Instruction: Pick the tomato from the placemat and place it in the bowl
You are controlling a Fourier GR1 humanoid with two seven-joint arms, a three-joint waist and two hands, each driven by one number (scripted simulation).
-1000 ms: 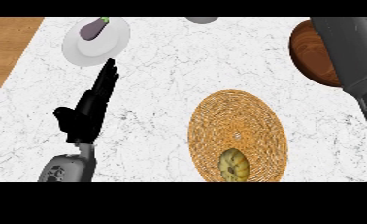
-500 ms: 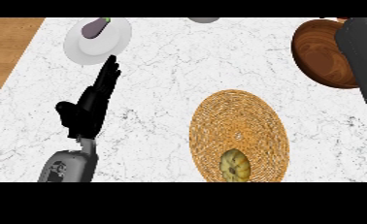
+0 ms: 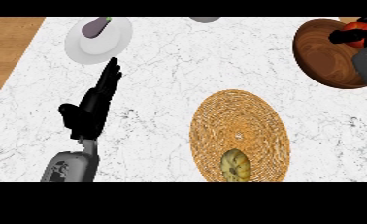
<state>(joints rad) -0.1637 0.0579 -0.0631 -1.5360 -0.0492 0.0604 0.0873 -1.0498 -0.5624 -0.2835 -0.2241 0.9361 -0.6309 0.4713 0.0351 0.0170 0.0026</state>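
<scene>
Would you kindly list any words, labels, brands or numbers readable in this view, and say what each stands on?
None: no readable text, label, brand or number shows anywhere.
The plate, bowl, placemat and marble counter bear no markings.

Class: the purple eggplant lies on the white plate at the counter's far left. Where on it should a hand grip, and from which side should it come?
Grip the eggplant across its thick purple middle, coming down from above. It lies flat and slanted on the white plate, its green stem end toward the upper right, so the fingers should close across its width. The left hand, open below the plate, looks nearest.
</scene>
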